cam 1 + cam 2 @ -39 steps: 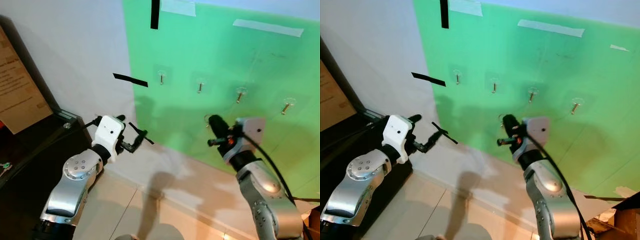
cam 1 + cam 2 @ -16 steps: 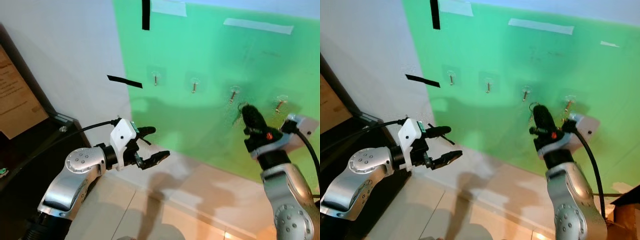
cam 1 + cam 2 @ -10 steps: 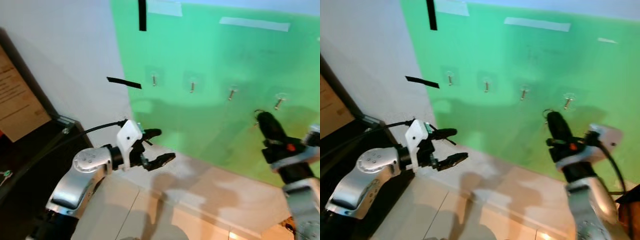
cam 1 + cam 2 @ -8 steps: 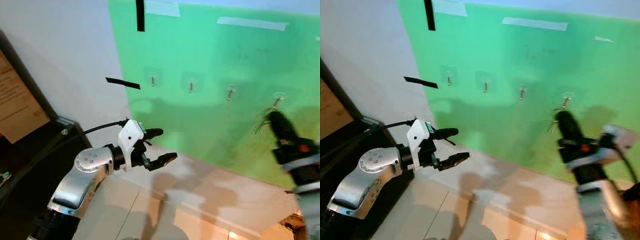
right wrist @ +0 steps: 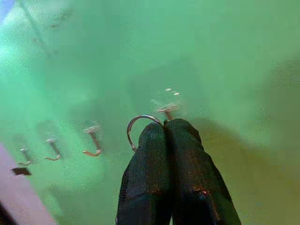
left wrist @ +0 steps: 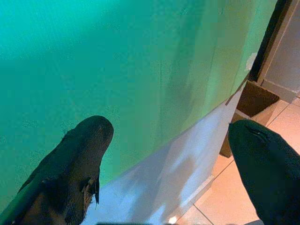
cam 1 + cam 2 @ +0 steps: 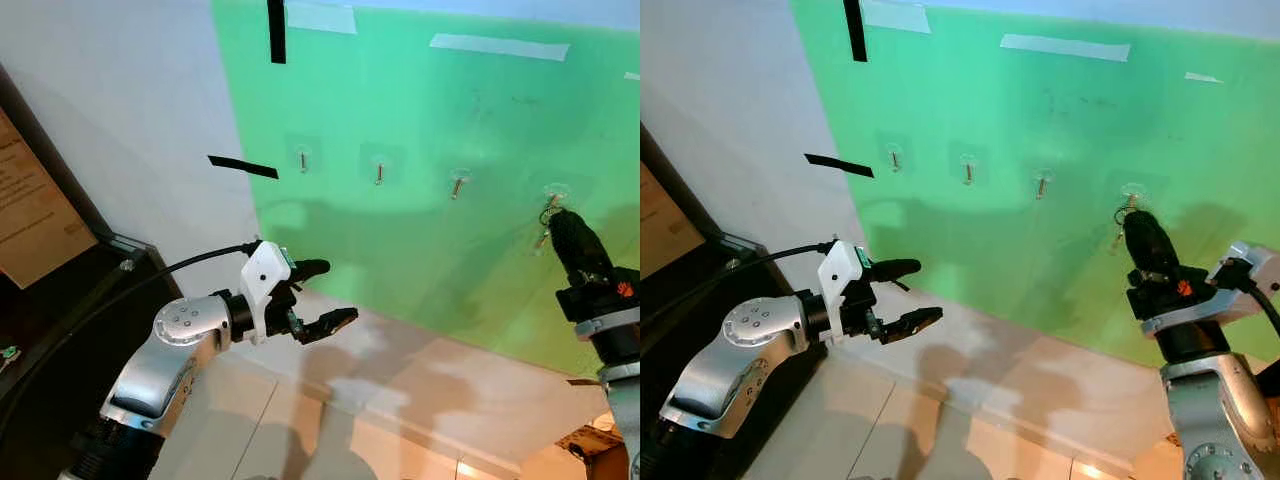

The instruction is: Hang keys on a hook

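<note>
Closest to me, my left gripper (image 7: pixel 322 296) hangs low in front of the pale wall, with its two black fingers (image 6: pixel 75 173) spread wide apart and nothing between them. It is well apart from the hooks, which are higher and further away from it. Beside this arm, on my left, stands a dark cabinet (image 7: pixel 60 300) with a brown board (image 7: pixel 30 205) leaning on it.

My right gripper (image 7: pixel 1140 232) is raised higher and reaches to the green sheet (image 7: pixel 420 110) on the wall. Its fingers (image 5: pixel 180 159) are pressed together and they pinch the key ring (image 5: pixel 138 126). The ring curves out from the fingertips on one side. I can see the keys themselves, hanging from this thin metal ring.

Just beyond the fingertips is the rightmost hook (image 7: pixel 1129 197) of a row of four. The ring is very near it, but I cannot tell if it touches the hook or is already over it. The three other hooks (image 7: pixel 379 172) are to the left of this gripper, on the same sheet. Above them, strips of pale tape (image 7: pixel 498 46) and black tape (image 7: pixel 276 30) are on the wall.
</note>
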You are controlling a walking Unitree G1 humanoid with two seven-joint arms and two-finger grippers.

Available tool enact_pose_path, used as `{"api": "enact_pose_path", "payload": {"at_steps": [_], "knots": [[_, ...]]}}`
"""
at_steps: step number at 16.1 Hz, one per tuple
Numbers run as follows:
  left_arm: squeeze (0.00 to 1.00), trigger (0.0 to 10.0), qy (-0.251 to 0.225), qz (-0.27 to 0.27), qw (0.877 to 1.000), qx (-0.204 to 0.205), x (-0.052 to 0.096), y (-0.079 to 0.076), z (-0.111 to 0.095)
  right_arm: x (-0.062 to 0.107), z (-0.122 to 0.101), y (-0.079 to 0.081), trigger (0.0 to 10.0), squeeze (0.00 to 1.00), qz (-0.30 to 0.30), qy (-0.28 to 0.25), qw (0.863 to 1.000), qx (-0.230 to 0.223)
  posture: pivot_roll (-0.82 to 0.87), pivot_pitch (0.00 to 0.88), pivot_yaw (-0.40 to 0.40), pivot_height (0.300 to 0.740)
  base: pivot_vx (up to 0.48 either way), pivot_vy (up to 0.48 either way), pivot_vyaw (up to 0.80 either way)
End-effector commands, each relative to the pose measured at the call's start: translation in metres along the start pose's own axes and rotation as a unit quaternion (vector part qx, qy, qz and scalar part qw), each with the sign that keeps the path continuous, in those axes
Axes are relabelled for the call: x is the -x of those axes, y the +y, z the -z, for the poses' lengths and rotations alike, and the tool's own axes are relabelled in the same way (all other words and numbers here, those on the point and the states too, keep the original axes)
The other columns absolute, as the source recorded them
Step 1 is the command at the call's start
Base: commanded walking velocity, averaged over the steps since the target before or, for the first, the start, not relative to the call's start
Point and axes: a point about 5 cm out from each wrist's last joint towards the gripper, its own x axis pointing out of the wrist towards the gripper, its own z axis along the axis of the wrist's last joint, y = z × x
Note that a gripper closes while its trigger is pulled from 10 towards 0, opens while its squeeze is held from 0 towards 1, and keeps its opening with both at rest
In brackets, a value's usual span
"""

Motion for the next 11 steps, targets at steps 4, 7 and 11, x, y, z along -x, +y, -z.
{"api": "enact_pose_path", "payload": {"at_steps": [4, 7, 11], "knots": [[0.0, 10.0, -0.002, 0.006, 1.0, -0.009, -0.001, 0.002, -0.003, -0.003, 0.007, -0.012, 10.0, 0.0, 0.049, 0.027, 0.998, -0.005, -0.17, 0.0, 0.078, 0.74, 0.0, 0.0, 0.0], [0.0, 10.0, -0.003, 0.005, 1.0, -0.01, -0.001, 0.003, -0.003, -0.001, 0.013, -0.014, 10.0, 0.0, 0.051, 0.043, 0.998, -0.012, -0.16, 0.0, 0.078, 0.74, 0.0, 0.0, 0.0], [0.0, 10.0, -0.003, 0.004, 1.0, -0.011, 0.0, 0.003, -0.003, -0.001, 0.017, -0.014, 10.0, 0.0, 0.054, 0.053, 0.997, -0.013, -0.16, 0.0, 0.073, 0.74, 0.0, 0.0, 0.0]]}}
